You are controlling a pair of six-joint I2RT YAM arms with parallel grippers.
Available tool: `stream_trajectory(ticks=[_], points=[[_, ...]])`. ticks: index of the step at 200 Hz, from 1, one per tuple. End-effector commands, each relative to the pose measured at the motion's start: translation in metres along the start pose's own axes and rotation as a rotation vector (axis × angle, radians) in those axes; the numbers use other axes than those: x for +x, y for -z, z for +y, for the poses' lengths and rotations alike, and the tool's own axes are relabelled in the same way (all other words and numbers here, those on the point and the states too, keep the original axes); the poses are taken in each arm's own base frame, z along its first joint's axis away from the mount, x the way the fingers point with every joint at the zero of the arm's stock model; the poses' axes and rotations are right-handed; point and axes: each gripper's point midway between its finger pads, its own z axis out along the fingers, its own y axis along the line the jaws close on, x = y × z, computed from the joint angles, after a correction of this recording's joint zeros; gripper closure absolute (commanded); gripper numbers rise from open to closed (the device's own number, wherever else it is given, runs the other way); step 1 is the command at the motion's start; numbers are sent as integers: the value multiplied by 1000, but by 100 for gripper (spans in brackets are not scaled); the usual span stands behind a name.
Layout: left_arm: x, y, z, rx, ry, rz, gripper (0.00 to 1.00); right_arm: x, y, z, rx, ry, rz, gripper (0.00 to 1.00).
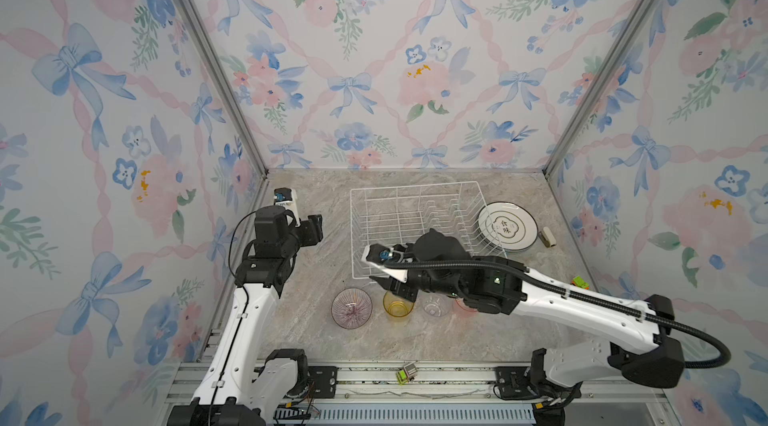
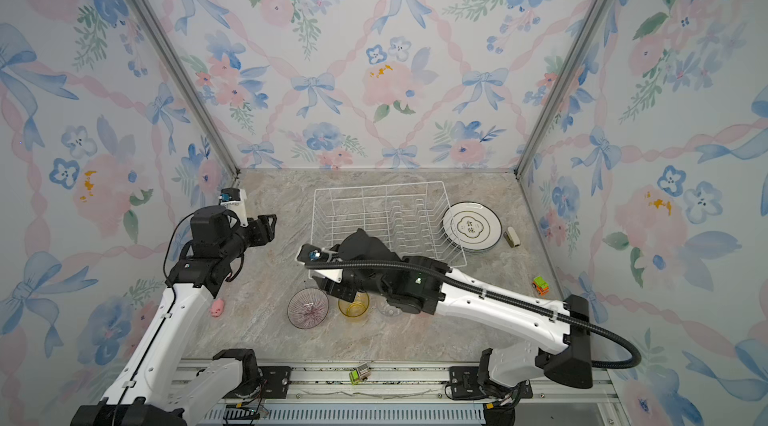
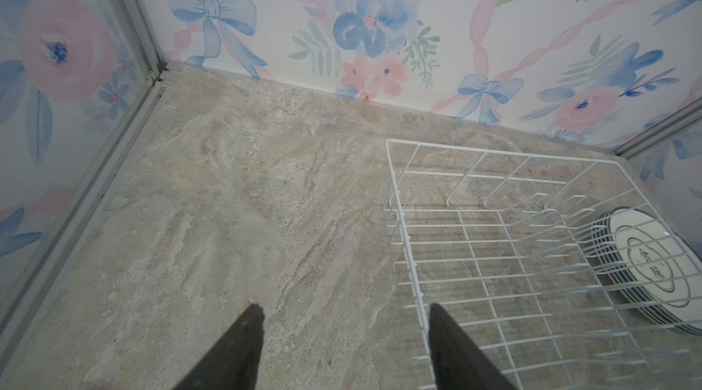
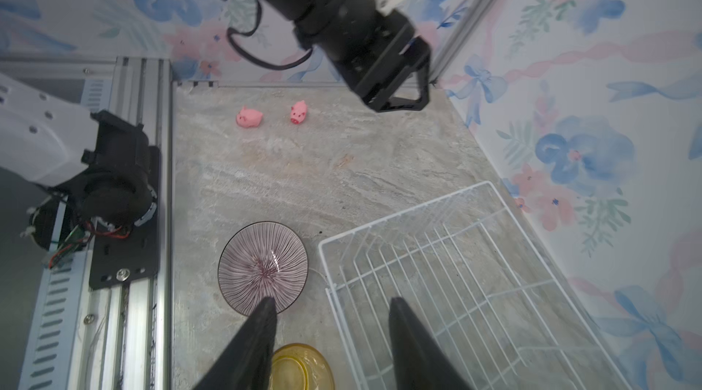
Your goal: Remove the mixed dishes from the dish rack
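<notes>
On the left, the left gripper (image 3: 344,305) is held above bare worktop (image 1: 457,341) beside the dish rack (image 1: 407,216), its fingers spread apart and nothing gripped between them. Two small pink pig toys (image 4: 249,117) are seen on the worktop near that arm and are no part of the job. In front of the rack a row has been set out: the ribbed purplish bowl (image 1: 351,307) upright at the left end, then the yellow tumbler (image 1: 398,307), the clear tumbler (image 1: 435,305) and the pink tumbler (image 1: 463,307), the last largely hidden under the right arm. The right gripper (image 4: 332,298) is poised over the yellow tumbler near the rack's front corner. In the right wrist view its fingers are parted, with worktop visible between one finger and the tumbler, so nothing is judged to be clamped. The rack itself is shown empty in both top views and in both wrist views: only bare wires and prongs are seen. To its right, outside its wall and just beside it, the white plates (image 1: 507,226) are gathered in one stack; whether the stack rests against the wire cannot be told. No dish is found inside the rack, so the unloading is judged to be finished or all but finished, with only the withdrawal of the arms left.
</notes>
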Motion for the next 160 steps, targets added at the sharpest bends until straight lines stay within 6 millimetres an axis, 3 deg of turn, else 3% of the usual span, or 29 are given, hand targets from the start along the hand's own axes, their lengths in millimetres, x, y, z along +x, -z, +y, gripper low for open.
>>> stream_trajectory(ticks=[1,34,38,52,74,95,128,160], points=[[6,-5,7,-23,-12,-1,2,24,42,-75,248,-208,-31,39],[3,-1,17,-66,-13,-86,2,85,131,-161,632,-447,-58,33],[12,-4,21,-77,-7,-83,2,93,142,-167,675,-472,-60,32],[14,1,29,-111,12,-157,2,126,176,-187,831,-564,-61,27],[24,6,43,-151,31,-306,2,169,208,-199,975,-674,-56,22],[46,5,48,-137,-8,-401,2,196,215,-205,1017,-738,-35,21],[79,6,68,-204,-61,-505,2,224,208,-217,1052,-792,11,20],[85,-2,74,-236,-93,-514,2,244,198,-224,1082,-800,51,18]])
